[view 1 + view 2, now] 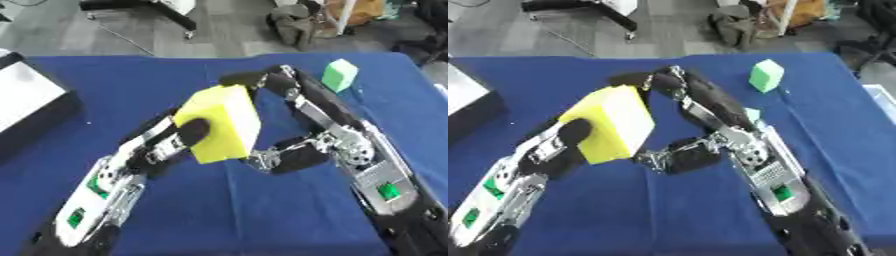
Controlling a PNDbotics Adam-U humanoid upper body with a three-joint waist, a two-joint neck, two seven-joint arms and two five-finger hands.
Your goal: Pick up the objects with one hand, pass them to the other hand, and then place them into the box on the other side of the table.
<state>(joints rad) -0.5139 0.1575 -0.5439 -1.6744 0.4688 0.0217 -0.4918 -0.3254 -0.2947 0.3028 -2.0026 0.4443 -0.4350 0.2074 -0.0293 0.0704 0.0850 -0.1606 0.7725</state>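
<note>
Two robot hands meet at a yellow block (220, 122) held above the middle of the table (131, 80). The left robot hand (179, 140) grasps it from below, thumb curled across its lower front face. The right robot hand (289, 90) reaches over from the right, fingers bent round the block's top far edge and thumb extended toward its lower right side. The block is plain bright yellow, box-shaped and tilted. A green block (339, 75) sits near the table's far right corner
</note>
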